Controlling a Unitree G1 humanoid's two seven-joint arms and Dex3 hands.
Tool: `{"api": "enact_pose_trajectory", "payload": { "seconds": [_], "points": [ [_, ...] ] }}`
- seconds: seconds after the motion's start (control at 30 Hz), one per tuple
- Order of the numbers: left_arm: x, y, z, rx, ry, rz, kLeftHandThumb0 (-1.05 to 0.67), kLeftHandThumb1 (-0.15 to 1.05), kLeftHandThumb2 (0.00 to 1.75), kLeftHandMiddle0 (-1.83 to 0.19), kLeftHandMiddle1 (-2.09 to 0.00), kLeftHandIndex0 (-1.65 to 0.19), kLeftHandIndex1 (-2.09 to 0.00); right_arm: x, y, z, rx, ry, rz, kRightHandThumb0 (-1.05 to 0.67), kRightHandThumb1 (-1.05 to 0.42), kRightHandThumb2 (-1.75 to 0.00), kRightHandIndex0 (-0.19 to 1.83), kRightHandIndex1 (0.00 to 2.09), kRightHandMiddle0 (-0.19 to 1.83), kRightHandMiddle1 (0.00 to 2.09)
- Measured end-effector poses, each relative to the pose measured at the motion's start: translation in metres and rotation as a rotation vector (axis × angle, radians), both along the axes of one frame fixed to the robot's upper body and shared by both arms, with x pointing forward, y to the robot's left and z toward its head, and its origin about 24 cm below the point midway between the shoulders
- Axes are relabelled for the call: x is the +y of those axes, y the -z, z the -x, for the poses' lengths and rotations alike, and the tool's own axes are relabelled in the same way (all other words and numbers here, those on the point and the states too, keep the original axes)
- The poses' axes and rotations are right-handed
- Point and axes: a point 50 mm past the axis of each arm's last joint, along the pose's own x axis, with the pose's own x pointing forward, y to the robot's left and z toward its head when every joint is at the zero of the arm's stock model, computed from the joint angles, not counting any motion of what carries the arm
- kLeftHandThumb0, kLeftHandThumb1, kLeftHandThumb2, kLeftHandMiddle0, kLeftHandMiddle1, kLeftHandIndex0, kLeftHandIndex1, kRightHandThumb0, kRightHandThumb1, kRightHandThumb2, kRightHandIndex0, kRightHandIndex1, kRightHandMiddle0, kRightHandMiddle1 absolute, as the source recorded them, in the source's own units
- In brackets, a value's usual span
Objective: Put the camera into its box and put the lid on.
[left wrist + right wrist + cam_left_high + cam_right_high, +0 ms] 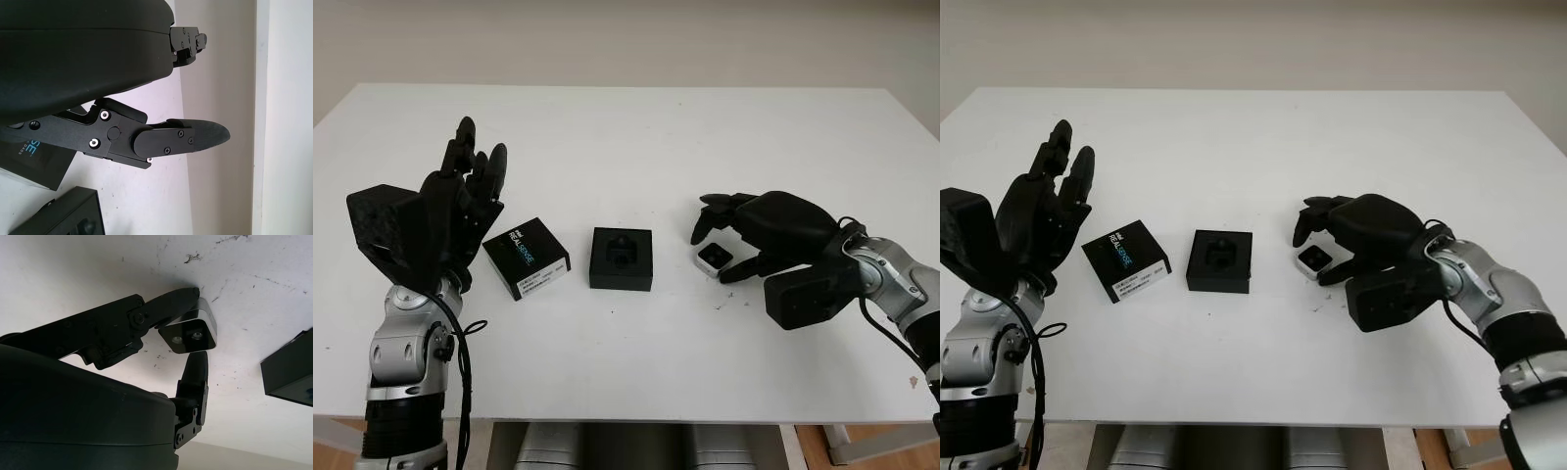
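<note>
1. Looks like a lab or test room, staged for robot trials.
2. Plain white table (626, 117) against a bare pale wall (626, 39).
3. Scuffed, marked tabletop, bearing just a few laid-out items.
4. Exposed black cable (460, 343) hanging along a metal robot arm (406, 362).

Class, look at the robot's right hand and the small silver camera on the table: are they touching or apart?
Touching. In the right wrist view, the right hand has one finger pressed along the camera and another finger's tip meeting its front edge.
</note>
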Motion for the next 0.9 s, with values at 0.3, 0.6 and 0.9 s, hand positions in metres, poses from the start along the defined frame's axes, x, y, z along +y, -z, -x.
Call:
{"api": "enact_pose_trajectory", "payload": {
  "seconds": [0.3, 0.6, 0.9],
  "points": [
    [-0.0002, -0.0003, 0.0001, -0.001, 0.002, -0.001, -0.61, 1.05, 0.43, 0.09, -0.05, 0.08, -0.06, -0.0009, 0.0016, 0.0, 0.009, 0.004, -0.002, -0.41, -0.92, -0.05, 0.25, 0.05, 0.17, 1.28],
    [-0.0005, -0.0025, 0.0008, -0.011, 0.001, -0.005, -0.62, 1.05, 0.43, 0.09, -0.05, 0.08, -0.05, -0.001, 0.0031, 0.0002, 0.017, 0.003, 0.003, -0.4, -0.94, -0.06, 0.24, 0.05, 0.22, 1.23],
    [0.0001, -0.0021, 0.0015, -0.015, 0.0, -0.007, -0.62, 1.05, 0.42, 0.09, -0.05, 0.09, -0.05, -0.0017, 0.0035, -0.0008, 0.035, 0.018, 0.018, -0.39, -0.93, -0.05, 0.23, 0.05, 0.27, 1.17]
  ]
}}
